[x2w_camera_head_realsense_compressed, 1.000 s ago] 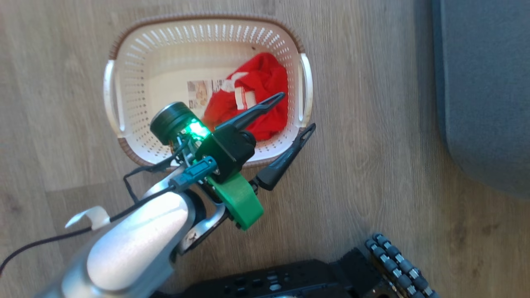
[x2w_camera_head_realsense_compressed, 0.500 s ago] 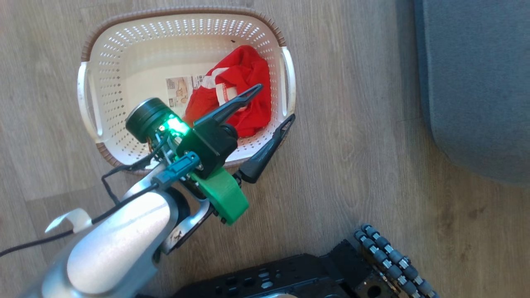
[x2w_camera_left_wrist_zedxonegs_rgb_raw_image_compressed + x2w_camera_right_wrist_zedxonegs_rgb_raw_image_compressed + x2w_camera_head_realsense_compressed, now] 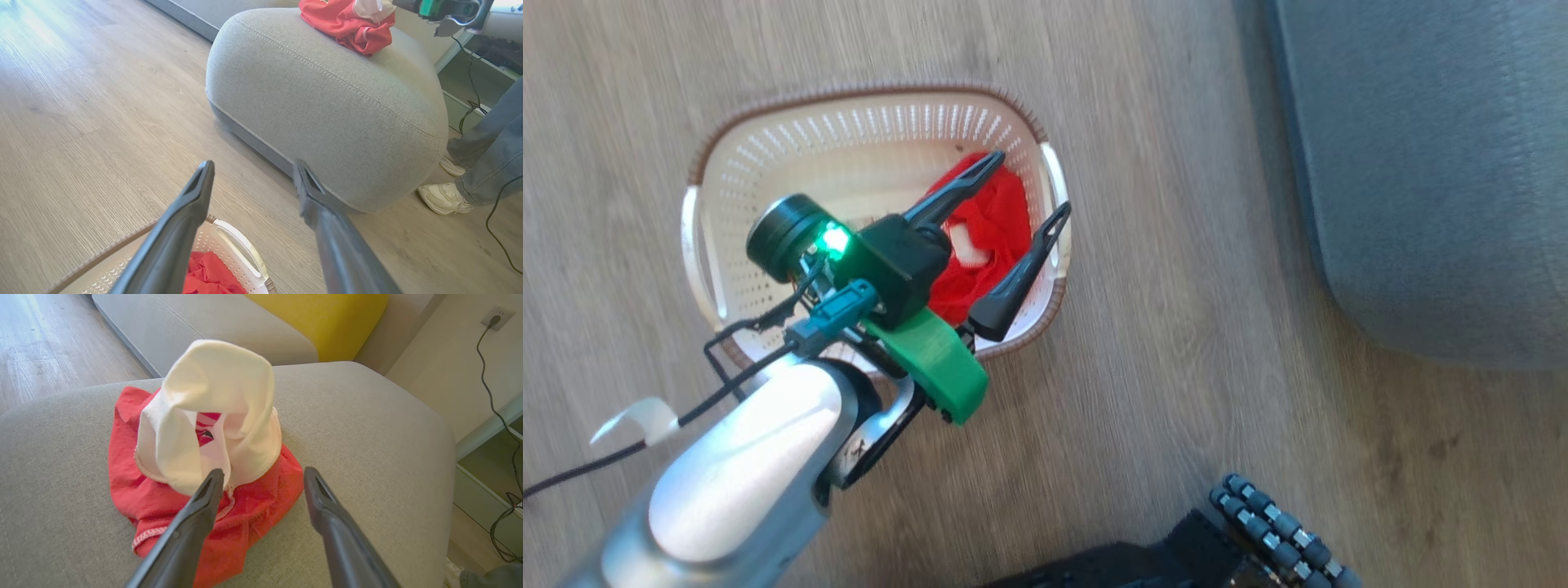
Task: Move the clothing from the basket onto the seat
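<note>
- Red fabric marks both ends of the job: a red-and-white garment lies bunched on top of the grey seat, its white part rising in a loop above the red.
- The right end effector hangs just over that garment, fingers spread apart and gripping nothing. In the right wrist view one finger crosses the garment's near edge.
- A second red garment sits crumpled at one end of the cream perforated basket, a small pale patch showing among its folds.
- The left end effector hovers above the basket, released and empty. One finger is over the garment, and the other has its tip by the basket's white side handle.
- The basket stands on the wooden floor, apart from the seat, whose rounded corner takes the upper right of the head view.
- From the left wrist view, light stitching runs along the seat's edge, and a person in jeans and pale shoes stands beside the seat.
- A yellow cushion lies beyond the seat, near a wall socket.
</note>
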